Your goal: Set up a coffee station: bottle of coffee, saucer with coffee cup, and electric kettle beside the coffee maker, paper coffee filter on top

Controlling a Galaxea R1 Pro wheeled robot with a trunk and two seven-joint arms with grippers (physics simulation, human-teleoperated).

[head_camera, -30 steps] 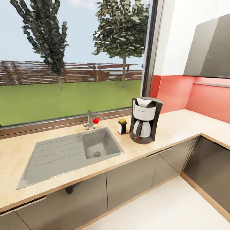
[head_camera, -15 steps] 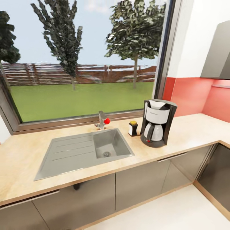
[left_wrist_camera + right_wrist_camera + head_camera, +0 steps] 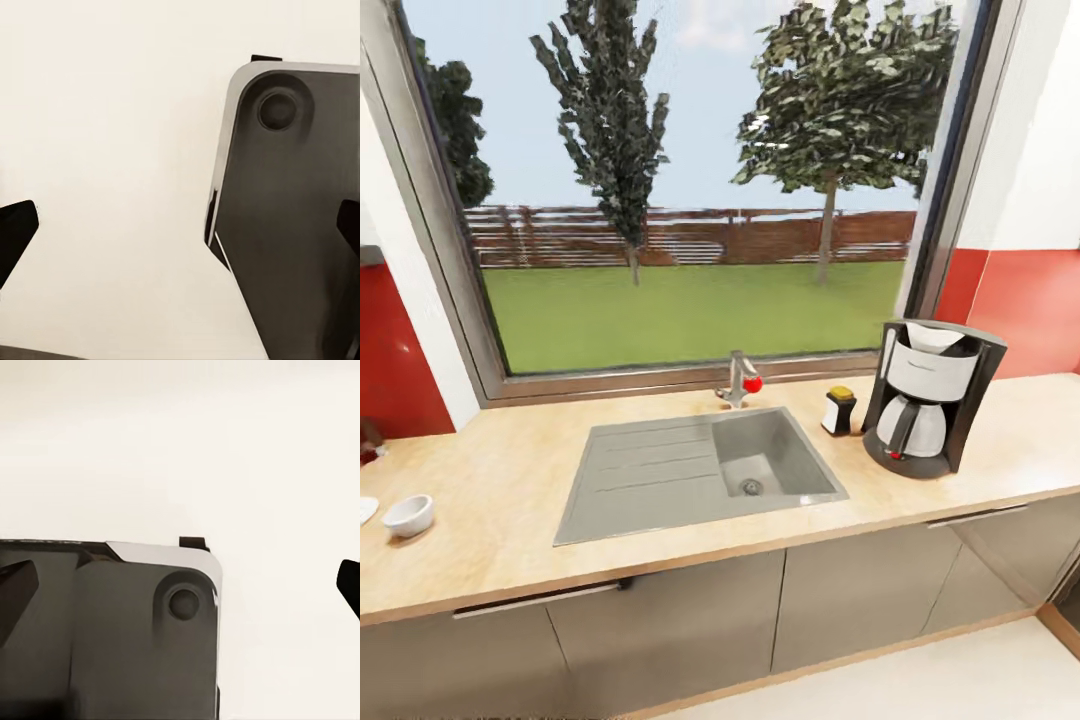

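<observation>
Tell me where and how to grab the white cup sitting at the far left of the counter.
Pinch the coffee cup by its rim, coming straight down from above: it stands upright, mouth open, on the kitchen countertop. Its handle cannot be made out, so the rim is probably the safer hold.

One coffee maker [image 3: 932, 396], one bottle of coffee [image 3: 839, 410], one coffee cup [image 3: 408, 515].

Head cam faces kitchen countertop [image 3: 660, 560] at an angle; wrist cams face floor [image 3: 112, 150].
</observation>
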